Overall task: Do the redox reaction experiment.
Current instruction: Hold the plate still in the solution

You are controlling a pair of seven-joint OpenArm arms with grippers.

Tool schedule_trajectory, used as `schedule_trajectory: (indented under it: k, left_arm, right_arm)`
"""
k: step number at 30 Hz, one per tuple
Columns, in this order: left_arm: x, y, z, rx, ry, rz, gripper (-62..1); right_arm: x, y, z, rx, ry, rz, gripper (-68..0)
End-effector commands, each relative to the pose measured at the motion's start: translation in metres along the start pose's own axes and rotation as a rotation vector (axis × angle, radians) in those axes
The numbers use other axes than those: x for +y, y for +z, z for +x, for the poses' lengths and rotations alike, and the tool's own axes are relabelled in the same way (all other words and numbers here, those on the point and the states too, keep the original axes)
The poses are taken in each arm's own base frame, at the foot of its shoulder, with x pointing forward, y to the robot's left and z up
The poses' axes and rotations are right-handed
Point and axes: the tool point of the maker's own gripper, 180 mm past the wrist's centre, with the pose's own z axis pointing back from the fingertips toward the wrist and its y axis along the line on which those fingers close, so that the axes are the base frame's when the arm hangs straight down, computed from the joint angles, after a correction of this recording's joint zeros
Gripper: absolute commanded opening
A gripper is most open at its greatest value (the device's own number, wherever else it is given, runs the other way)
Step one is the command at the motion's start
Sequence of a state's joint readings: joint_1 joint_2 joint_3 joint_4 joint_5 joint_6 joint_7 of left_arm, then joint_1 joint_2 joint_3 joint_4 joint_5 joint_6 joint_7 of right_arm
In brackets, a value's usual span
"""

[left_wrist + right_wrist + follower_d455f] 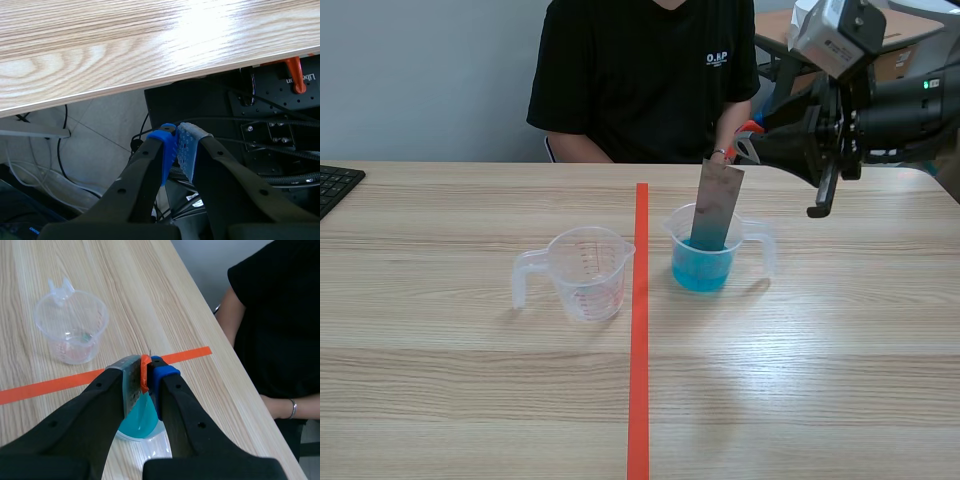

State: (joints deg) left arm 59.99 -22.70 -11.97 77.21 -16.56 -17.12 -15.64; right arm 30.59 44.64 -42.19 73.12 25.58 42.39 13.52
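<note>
A grey metal strip (718, 205) stands tilted in a clear beaker of blue liquid (705, 262), just right of the tape line. My right gripper (745, 150) comes in raised from the right and is shut on the orange-red piece at the strip's top. From the right wrist, its fingers (148, 372) are pressed close together over the blue beaker (142, 422). An empty clear measuring cup (588, 272) sits left of the tape, and it lies ahead of the fingers in the right wrist view (72, 332). My left gripper (177, 145) hangs shut on nothing below the table's edge (150, 85).
An orange-red tape line (640, 330) runs down the table's middle. A person in a black shirt (640, 80) sits across the table, with a hand (723, 152) close behind the strip. A black keyboard (335, 185) lies at the far left. Cables and black equipment (280, 125) sit under the table.
</note>
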Motion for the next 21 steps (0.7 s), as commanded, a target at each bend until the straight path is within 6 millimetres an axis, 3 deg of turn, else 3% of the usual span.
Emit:
schedule_trajectory:
  k: [1,13,21]
  left_arm:
    - [-0.003,-0.001,0.005,-0.022,0.005,-0.006,-56.9]
    - [-0.003,-0.001,0.005,-0.022,0.005,-0.006,-56.9]
    - [-0.003,-0.001,0.005,-0.022,0.005,-0.006,-56.9]
  right_arm:
    - [-0.009,0.007,0.021,-0.047,0.028,-0.008,-66.2]
    - [-0.007,0.029,0.056,-0.108,0.052,0.008,-66.2]
    - [-0.017,0.04,0.07,-0.135,0.065,-0.023,-66.2]
